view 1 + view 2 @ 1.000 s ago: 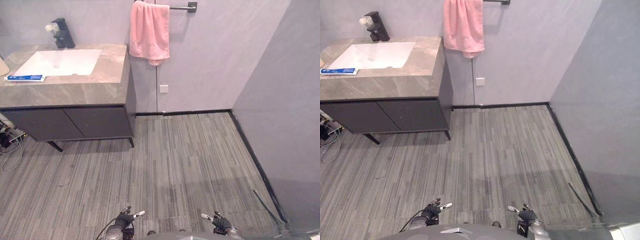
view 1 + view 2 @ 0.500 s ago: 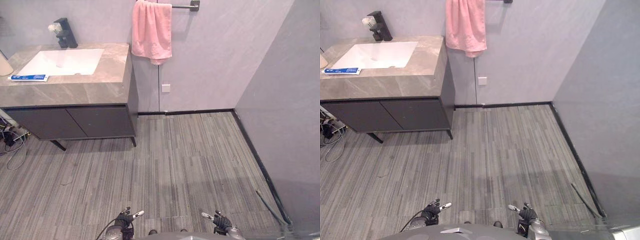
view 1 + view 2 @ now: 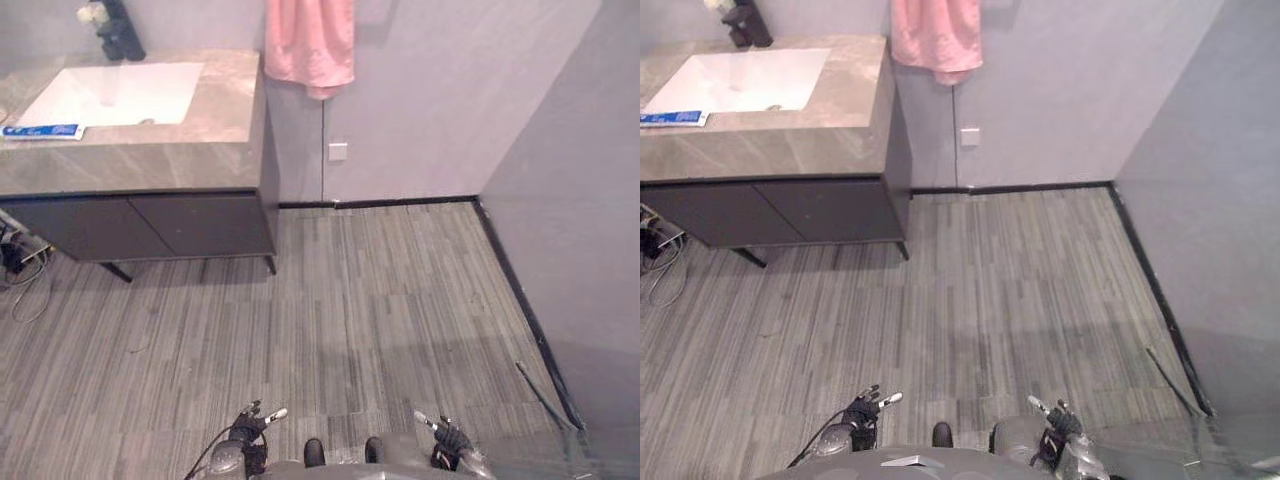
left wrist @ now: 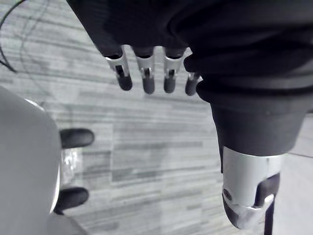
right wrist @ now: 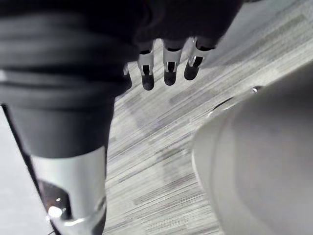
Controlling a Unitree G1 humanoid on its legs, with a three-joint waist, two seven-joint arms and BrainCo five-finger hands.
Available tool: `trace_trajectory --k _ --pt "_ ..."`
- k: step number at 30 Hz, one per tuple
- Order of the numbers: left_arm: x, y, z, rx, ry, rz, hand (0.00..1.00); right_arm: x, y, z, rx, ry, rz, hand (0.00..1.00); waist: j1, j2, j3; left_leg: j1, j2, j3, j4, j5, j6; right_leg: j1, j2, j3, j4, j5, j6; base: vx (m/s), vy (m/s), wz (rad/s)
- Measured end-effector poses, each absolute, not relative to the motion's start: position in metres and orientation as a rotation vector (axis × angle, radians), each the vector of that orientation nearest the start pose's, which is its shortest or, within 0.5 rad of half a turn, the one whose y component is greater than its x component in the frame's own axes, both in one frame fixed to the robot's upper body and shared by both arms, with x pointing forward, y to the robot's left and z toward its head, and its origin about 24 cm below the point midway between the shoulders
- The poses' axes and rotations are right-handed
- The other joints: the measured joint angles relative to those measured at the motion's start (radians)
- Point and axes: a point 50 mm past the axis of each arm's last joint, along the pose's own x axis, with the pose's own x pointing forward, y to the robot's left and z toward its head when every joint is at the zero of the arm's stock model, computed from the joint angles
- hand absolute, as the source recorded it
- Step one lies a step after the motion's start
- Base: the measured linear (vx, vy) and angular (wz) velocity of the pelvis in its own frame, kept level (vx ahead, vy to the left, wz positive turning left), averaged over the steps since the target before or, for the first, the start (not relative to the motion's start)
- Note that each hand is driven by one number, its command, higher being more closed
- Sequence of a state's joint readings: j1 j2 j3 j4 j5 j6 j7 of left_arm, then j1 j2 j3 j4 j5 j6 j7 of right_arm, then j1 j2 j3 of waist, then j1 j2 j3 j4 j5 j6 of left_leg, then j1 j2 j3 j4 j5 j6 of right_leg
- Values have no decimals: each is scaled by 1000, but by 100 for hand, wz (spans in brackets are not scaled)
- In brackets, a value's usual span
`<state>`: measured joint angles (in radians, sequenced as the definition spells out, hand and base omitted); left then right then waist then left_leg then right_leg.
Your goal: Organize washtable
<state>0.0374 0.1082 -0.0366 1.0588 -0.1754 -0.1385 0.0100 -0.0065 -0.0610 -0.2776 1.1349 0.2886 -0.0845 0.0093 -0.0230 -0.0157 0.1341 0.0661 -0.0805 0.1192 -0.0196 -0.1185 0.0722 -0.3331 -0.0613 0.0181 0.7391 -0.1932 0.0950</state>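
Plank floor (image 3: pixel 380 300), washtable (image 3: pixel 150 165) well apart from left hand (image 3: pixel 250 427), right hand (image 3: pixel 452 438), both apparently relaxed, empty

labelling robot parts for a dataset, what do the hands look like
Both match: the left hand and right hand have a dark ribbed cover over back and wrist, silver fingers with dark rounded tips, and a silver thumb set apart.

The sink (image 3: pixel 115 95) sits in the worktop (image 3: pixel 150 165), far left; what looks like a tube (image 3: pixel 42 131) lies before it; a towel (image 3: pixel 310 42) hangs behind, rightward.
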Motion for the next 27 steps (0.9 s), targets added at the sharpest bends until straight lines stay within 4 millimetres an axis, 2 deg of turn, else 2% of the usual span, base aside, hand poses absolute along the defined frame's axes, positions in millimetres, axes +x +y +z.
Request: trace_trajectory --k 1,2,4,6,7,8,9,10,11,12,13,14,15,16,17,18,19,20,21,22,23,24,25,26,27 --pt "121 192 -152 -29 954 143 0 114 -207 -157 367 974 -462 0 4 1 8 19 0 -9 14 -22 -11 -41 -24 -53 52 -17 -18 -41 7 16" --pt "120 193 -152 -26 958 145 0 116 -207 -157 379 966 -469 0 2 1 9 29 2 -14 14 -38 -17 -66 -39 -90 37 -20 -23 -93 4 12" --pt "122 193 -152 -27 955 144 0 122 -208 -155 385 948 -472 0 -4 9 15 61 9 -18 8 -65 -35 -105 -52 -141 -104 -12 -22 -116 0 6" --pt "127 192 -150 -36 942 145 0 132 -210 -151 404 919 -491 0 -24 27 34 87 31 -20 6 -90 -64 -122 -46 -173 -320 53 -18 -51 -3 11" --pt "133 191 -149 -35 928 142 0 137 -211 -149 402 903 -490 0 -29 33 53 113 42 -24 6 -106 -87 -125 -45 -191 -474 129 -3 218 -46 15" --pt "137 192 -147 -33 917 140 0 140 -212 -148 400 891 -489 0 -31 31 63 131 46 -30 6 -115 -94 -133 -44 -197 -554 176 1 493 -140 20" --pt "137 193 -147 -33 916 143 0 142 -212 -147 397 880 -485 0 -33 26 60 144 58 -32 18 -129 -116 -157 -43 -197 -574 196 -10 670 -239 32" --pt "137 194 -147 -37 915 151 0 141 -212 -146 394 874 -480 0 -36 25 60 148 76 -40 82 -151 -149 -159 -28 -196 -556 222 -52 655 -282 32" --pt "134 195 -148 -42 920 162 0 140 -211 -147 394 879 -479 0 -36 20 55 139 86 -45 142 -165 -166 -152 -16 -198 -546 242 -83 688 -364 34" --pt "128 199 -149 -53 931 189 0 133 -210 -149 397 896 -481 0 -37 -2 36 94 94 -45 317 -180 -178 -124 6 -184 -543 305 -140 530 -337 21" --pt "123 199 -151 -69 942 208 0 133 -214 -149 389 893 -487 0 -40 11 37 64 124 -35 430 -180 -176 -106 23 -182 -523 326 -138 581 -329 -2" --pt "119 193 -152 -109 944 221 0 138 -220 -145 374 871 -485 0 -37 67 27 -48 202 -9 689 -95 -141 -73 88 -198 -512 277 -174 485 -250 -50" --pt "113 190 -154 -150 953 250 0 144 -221 -143 365 856 -474 0 -18 85 34 -143 257 1 915 94 -105 -18 132 -175 -517 236 -198 535 -233 -75" --pt "113 189 -154 -165 950 260 0 146 -220 -142 360 854 -467 0 -7 86 36 -182 274 -2 1018 108 -108 12 151 -160 -519 220 -207 670 -273 -103" --pt "118 188 -152 -193 929 273 0 150 -219 -141 356 849 -458 0 23 78 56 -236 273 -16 1174 71 -89 93 177 -116 -520 194 -237 742 -270 -99" --pt "120 193 -150 -220 901 307 0 153 -218 -140 356 844 -454 0 37 60 77 -267 224 -52 1250 38 -103 191 175 -84 -524 167 -261 704 -245 -87" --pt "120 194 -149 -221 893 313 0 154 -218 -140 352 843 -450 0 40 51 83 -287 195 -69 1262 22 -116 243 170 -68 -532 155 -271 622 -165 -67" --pt "120 197 -147 -218 869 323 0 155 -218 -140 345 840 -444 0 46 36 85 -346 162 -70 1240 -15 -125 327 157 -30 -561 136 -285 589 -91 -66" --pt "121 201 -145 -217 844 333 0 157 -219 -138 340 832 -444 0 61 34 82 -425 168 -48 1162 -41 -110 388 152 7 -593 118 -283 595 -67 -74" --pt "123 203 -144 -217 832 340 0 160 -219 -137 339 823 -440 0 69 35 82 -460 176 -39 1093 -51 -109 410 148 21 -600 102 -272 586 -56 -86" --pt "121 208 -143 -225 829 371 0 164 -219 -135 335 807 -432 0 81 33 83 -507 174 -38 898 -54 -116 452 130 40 -616 49 -232 604 -36 -86" --pt "114 210 -146 -239 847 402 0 167 -221 -132 332 787 -428 0 86 44 82 -510 173 -56 627 -32 -144 493 123 60 -630 -5 -187 590 4 -76" --pt "109 207 -149 -250 868 410 0 165 -222 -133 335 790 -437 0 85 61 79 -495 172 -74 469 0 -165 515 127 71 -633 -18 -182 606 103 -69" --pt "94 205 -154 -255 914 424 0 157 -224 -136 327 812 -448 0 90 81 66 -463 173 -93 237 65 -192 555 134 99 -634 -48 -174 683 192 -76" --pt "77 203 -159 -258 973 434 0 151 -224 -138 305 833 -437 0 93 88 55 -457 171 -106 211 120 -165 601 135 136 -623 -87 -168 787 215 -97"
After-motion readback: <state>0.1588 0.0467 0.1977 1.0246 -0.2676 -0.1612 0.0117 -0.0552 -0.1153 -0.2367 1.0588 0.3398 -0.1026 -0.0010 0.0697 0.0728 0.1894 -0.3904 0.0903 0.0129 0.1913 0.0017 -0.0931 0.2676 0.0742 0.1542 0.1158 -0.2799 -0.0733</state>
